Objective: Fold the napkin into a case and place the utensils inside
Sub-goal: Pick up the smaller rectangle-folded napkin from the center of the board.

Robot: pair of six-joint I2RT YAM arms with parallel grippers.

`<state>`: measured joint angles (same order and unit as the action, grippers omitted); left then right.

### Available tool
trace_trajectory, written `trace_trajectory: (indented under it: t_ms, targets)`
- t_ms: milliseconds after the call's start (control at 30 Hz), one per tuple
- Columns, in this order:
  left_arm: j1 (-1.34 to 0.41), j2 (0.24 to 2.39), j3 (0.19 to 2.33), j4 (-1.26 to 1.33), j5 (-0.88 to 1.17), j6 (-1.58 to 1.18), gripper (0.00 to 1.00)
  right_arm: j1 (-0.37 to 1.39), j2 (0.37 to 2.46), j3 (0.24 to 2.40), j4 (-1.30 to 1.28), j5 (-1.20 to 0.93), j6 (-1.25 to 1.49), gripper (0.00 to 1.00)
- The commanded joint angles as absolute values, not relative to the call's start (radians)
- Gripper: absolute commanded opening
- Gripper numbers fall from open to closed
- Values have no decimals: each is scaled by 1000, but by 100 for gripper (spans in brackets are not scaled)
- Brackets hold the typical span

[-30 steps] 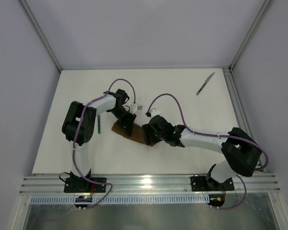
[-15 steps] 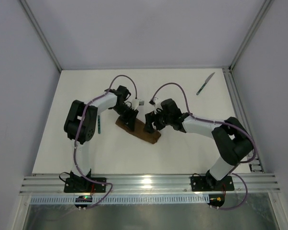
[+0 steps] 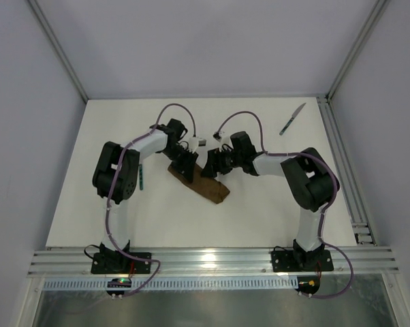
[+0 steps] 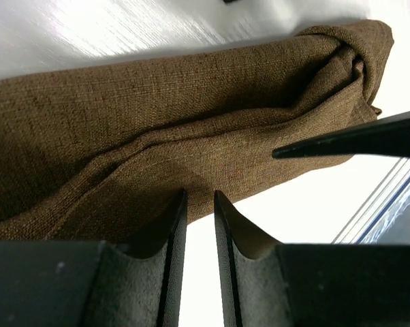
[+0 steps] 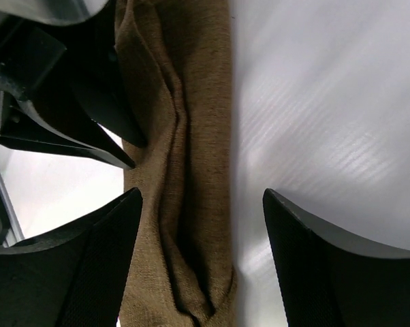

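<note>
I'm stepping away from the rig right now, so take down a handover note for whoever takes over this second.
Left end effector: jaws narrowly parted, tips at the case edge, nothing visibly held.
Right end effector: wide open over the case, empty.
Case: narrow folded strip lying between both end effectors.
Knife: far right corner.
Fork: beside the left arm.
Done: folding looks finished.
Left: put both utensils inside.
</note>
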<state>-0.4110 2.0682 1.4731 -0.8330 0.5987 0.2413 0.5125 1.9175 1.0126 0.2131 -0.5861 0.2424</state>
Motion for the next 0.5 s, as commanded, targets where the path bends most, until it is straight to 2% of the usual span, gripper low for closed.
trace_trajectory:
  t_ms: [0,233,467]
  targets:
    - [-416,2080,1516,-785,584,227,24,515,1957,1016,184,-634,279,74]
    - [-452,2075,1526,-758,543,204,25,515,1985,937,241,-663,379,73]
    - [-468,2091,1537,-733,528,187,25,515,1999,864,362,-624,462,63]
